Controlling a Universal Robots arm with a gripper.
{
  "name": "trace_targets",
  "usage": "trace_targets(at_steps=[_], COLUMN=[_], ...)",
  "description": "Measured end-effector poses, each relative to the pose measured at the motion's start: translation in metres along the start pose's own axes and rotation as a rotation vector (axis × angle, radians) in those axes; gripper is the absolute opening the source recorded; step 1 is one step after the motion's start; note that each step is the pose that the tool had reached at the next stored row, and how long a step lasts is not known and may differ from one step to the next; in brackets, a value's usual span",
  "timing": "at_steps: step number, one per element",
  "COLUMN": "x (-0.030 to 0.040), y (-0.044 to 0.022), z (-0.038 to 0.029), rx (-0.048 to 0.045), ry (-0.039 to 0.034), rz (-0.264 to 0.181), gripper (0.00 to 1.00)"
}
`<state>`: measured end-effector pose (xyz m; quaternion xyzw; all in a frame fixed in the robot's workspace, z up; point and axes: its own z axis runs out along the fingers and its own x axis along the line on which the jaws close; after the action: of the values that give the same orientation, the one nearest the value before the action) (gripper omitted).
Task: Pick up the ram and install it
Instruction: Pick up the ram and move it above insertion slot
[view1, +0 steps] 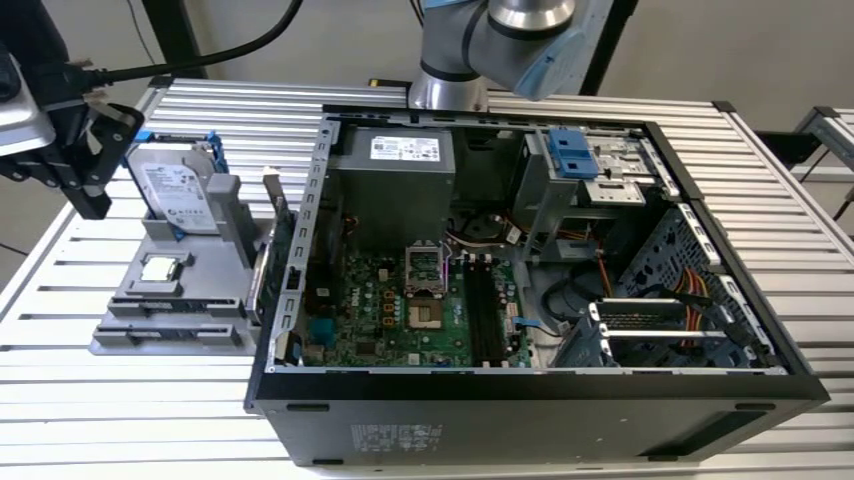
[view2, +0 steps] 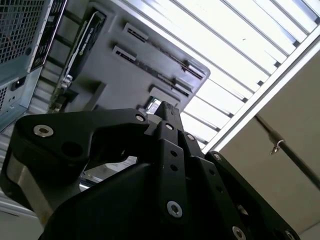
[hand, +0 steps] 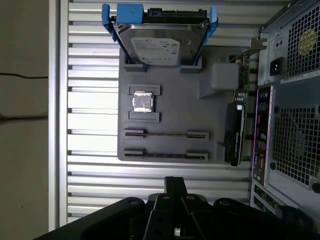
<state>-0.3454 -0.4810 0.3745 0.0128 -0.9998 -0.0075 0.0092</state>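
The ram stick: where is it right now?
In the first wrist view the ram stands on edge in the grey tray, beside the small silver chip, outside the computer case.

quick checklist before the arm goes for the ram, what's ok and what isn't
1. Ram in place: ok, the ram sits edge-up in the gray tray.
2. Gripper empty: ok, the gripper holds nothing.
3. Jaws open for the pick: not ok, they look shut.
4. Gripper at the ram: not ok, it hangs apart from the tray.
5. Motherboard slots free: ok, the long black slots look empty.
6. Access: ok, the computer case lies with its side open.
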Motion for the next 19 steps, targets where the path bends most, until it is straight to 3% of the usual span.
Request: trace_targets(at_steps=[19], x=[0.0], y=[0.0], z=[0.0], rx=[0.0031], ry=[0.0025], rz=[-0.16], gripper=[0.0])
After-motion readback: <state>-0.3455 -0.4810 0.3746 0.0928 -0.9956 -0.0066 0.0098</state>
